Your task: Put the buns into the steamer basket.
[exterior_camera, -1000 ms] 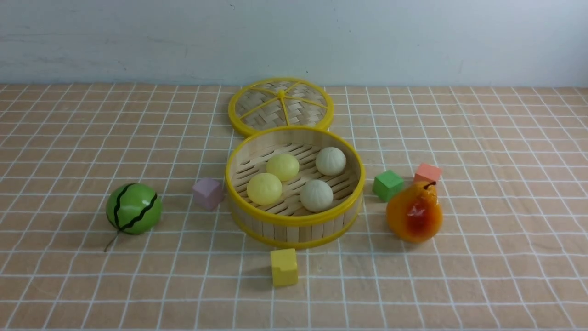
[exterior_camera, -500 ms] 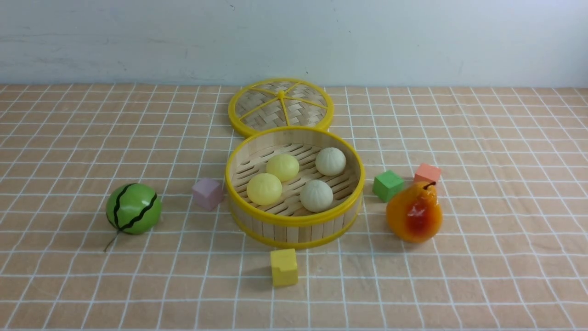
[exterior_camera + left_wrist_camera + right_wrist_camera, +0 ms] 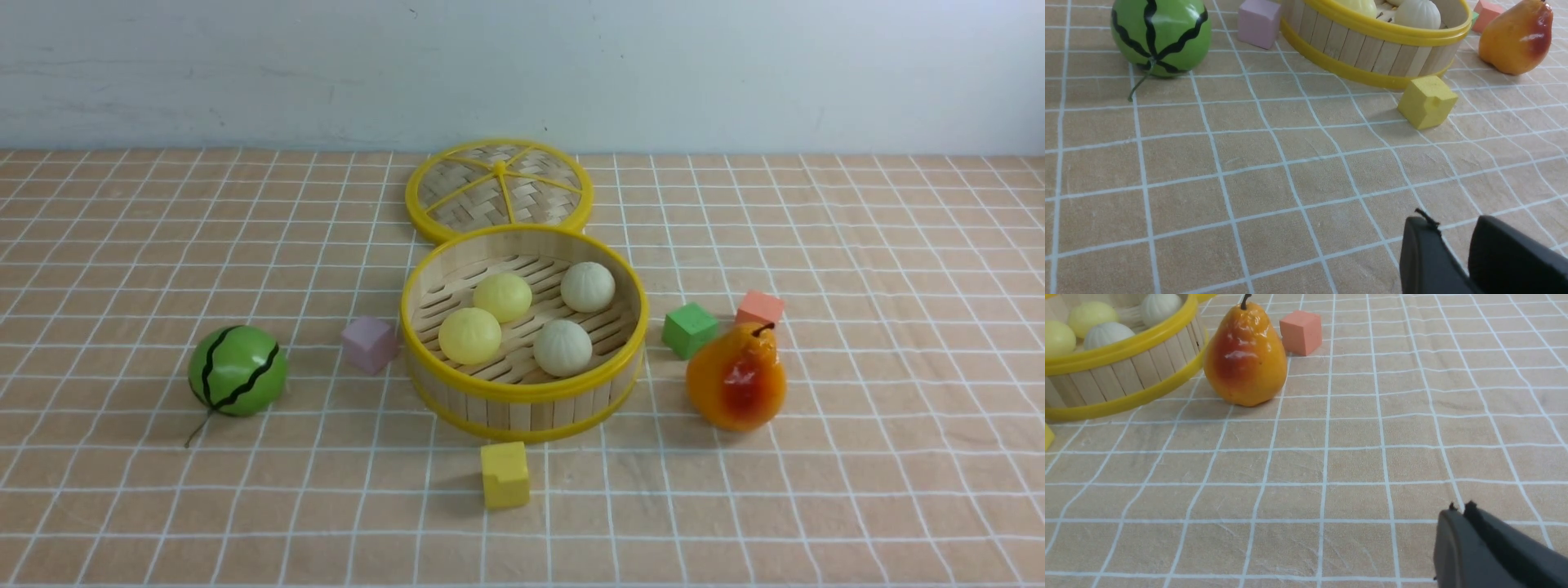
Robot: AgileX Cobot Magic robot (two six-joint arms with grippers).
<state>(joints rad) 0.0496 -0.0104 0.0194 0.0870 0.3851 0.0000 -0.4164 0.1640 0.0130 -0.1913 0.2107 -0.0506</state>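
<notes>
The 4 buns are sitting inside the basket, 2 yellow at left, 2 cream at right. The lid is lying at its far side. The left gripper is hovering slightly spread; the right gripper is keeping its tips pressed together.

Both wrist views sharing the basket

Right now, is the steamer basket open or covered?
Open: the lid lies behind the basket, and all four buns show inside.
</notes>
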